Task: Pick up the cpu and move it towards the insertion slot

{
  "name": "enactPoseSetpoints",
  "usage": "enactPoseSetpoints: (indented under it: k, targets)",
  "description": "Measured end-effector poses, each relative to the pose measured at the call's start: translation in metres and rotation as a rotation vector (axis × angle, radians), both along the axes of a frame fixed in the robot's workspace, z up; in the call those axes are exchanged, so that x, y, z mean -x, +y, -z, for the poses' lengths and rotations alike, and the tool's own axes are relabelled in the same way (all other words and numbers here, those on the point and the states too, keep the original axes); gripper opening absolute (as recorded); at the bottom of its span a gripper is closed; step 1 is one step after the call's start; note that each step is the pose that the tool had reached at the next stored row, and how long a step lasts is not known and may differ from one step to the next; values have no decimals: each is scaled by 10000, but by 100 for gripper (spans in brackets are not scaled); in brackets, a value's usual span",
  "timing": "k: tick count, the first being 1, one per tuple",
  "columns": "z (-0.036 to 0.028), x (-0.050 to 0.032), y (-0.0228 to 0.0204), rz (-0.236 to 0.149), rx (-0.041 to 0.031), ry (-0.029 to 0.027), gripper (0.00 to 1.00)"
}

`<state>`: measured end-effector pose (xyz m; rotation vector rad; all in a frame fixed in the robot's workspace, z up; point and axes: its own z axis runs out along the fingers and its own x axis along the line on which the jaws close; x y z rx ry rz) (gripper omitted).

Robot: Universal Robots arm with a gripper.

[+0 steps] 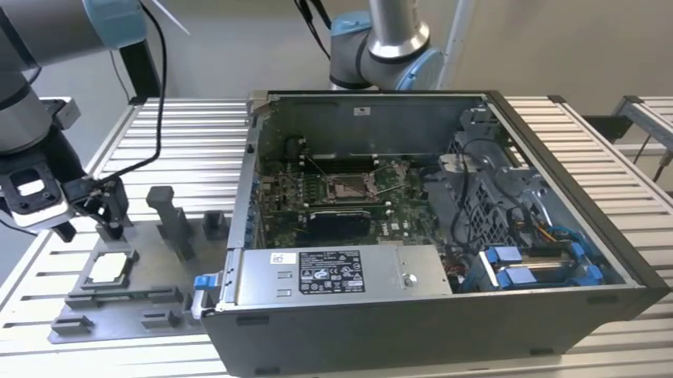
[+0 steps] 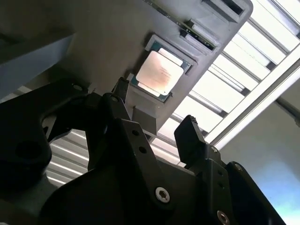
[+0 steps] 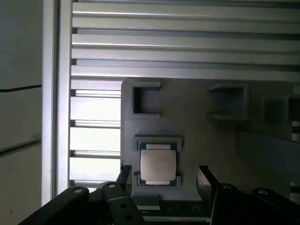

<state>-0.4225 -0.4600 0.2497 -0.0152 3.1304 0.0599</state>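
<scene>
Up at the wrist: black two-finger pincer (image 3: 163, 172) hangs with its fingers apart, clamped on nothing. The gap is wider than the chip, and the chip sits centred beyond it in both wrist views. Reads to me as a line-up for gripping two opposite edges.

Just beyond the tips: cpu (image 3: 158, 165), a small thin square chip with a silvery metal face and a darker green rim. It lies flat, face up, in a shallow square pocket of the grey plastic fixture plate (image 3: 197, 122). The pocket walls hug the chip, presumably to hold it at a known position and angle. The pincer isn't touching it as far as I can see.

Exterior view, same story: pincer (image 1: 109, 228) just above the cpu (image 1: 110, 268), at the exterior view's left. The fixture plate (image 1: 105, 315) also carries upright grey posts (image 1: 173, 224) near the pocket, so clearance looks tight on that side.

The plate rests on the white slatted aluminium surface (image 1: 179, 126), just beside the dark grey computer case (image 1: 421, 323). The case lies on its side with the panel off, so the board faces up and can be reached from above.

Farthest: insertion slot (image 1: 347, 186), a square silver-framed socket on green circuit board, mid-case, well apart from the cpu. Can't tell if its frame is open. Pick not yet made.
</scene>
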Motion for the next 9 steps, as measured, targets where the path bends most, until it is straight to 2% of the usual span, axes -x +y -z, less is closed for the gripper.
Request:
enactPoseSetpoints:
  k: [9]
  targets:
    - [163, 22, -6, -82, 1, 2, 100]
